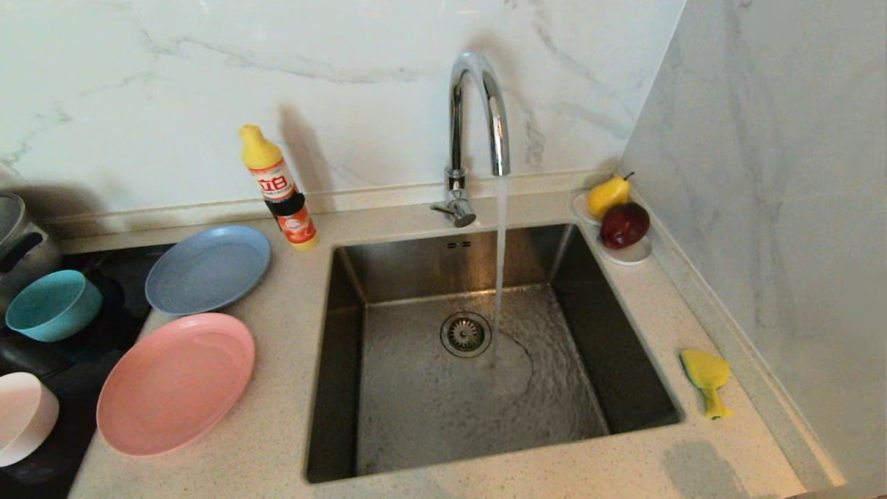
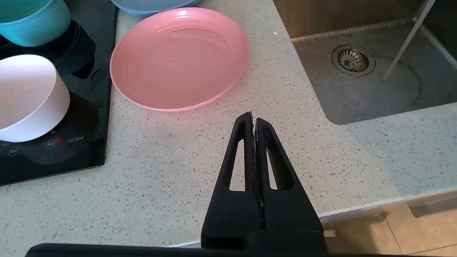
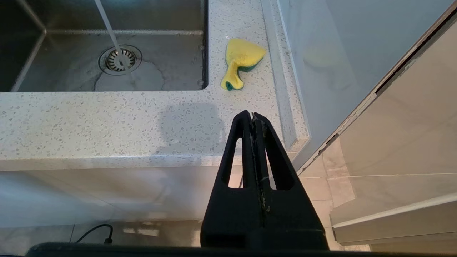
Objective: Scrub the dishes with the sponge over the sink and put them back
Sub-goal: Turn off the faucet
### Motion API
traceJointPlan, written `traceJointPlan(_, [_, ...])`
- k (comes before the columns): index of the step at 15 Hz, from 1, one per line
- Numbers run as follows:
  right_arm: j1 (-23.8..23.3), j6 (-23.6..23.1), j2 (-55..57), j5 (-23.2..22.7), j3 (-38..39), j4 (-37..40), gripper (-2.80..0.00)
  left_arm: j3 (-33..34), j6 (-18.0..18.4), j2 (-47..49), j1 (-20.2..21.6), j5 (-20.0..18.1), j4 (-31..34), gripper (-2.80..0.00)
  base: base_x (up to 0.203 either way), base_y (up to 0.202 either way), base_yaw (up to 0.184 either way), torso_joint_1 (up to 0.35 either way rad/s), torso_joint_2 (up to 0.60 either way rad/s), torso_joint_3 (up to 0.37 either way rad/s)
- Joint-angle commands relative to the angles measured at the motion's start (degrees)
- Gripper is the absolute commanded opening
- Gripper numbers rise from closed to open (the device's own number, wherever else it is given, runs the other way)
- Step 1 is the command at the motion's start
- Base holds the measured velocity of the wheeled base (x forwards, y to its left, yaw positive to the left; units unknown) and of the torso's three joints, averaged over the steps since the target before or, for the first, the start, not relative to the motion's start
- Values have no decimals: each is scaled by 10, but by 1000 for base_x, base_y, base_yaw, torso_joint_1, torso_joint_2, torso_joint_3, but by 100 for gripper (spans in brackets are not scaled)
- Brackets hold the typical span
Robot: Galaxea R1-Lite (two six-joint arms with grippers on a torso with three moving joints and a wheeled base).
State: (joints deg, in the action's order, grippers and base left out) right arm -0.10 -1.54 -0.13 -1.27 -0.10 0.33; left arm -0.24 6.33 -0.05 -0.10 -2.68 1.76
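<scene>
- Head view: the sink [image 1: 478,388] is set into the speckled desk [image 1: 277,457], and water is seen running from the faucet [image 1: 478,111] onto the basin floor just beside the drain strainer [image 1: 466,334].
- Left of the sink, the grey-blue plate [image 1: 208,269] and the pink plate [image 1: 175,382] are laid on the desk; the teal bowl [image 1: 52,305] and the pale pink bowl [image 1: 24,418] are placed on the black cooktop [image 1: 132,267].
- A detergent bottle [image 1: 278,187] is stood upright behind the grey-blue plate. A pear [image 1: 608,195] and a red apple [image 1: 624,224] are held in two small white dishes [image 1: 634,255] at the far right corner.
- The sponge [image 1: 707,378] is laid, bent, on the desk right of the sink. No arm is seen here.
- Left wrist view: the left pincer [image 2: 253,119] is seen clenched on nothing, above bare desk, near the pink plate [image 2: 178,59] and apart from it.
- Right wrist view: the right pincer [image 3: 251,117] is seen clenched and empty, over the desk's front edge, with the sponge [image 3: 242,59] near beyond its tips, untouched.
</scene>
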Motion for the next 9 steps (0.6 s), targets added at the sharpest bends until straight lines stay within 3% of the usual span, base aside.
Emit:
traceJointPlan(1, [0, 0, 1, 0, 0, 0, -280, -11, -3, 0, 0, 0, 0, -280, 0, 0, 0, 0, 0, 0])
traceJointPlan(3, [0, 0, 1, -1, 0, 0, -280, -85, -4, 7, 0, -10, 17, -280, 0, 0, 0, 0, 0, 0])
traceJointPlan(5, [0, 0, 1, -1, 0, 0, -280, -218, -7, 64, 0, -42, 42, -280, 0, 0, 0, 0, 0, 0])
traceJointPlan(9, [0, 0, 1, 0, 0, 0, -280, -489, -29, 328, -1, -119, 67, -280, 0, 0, 0, 0, 0, 0])
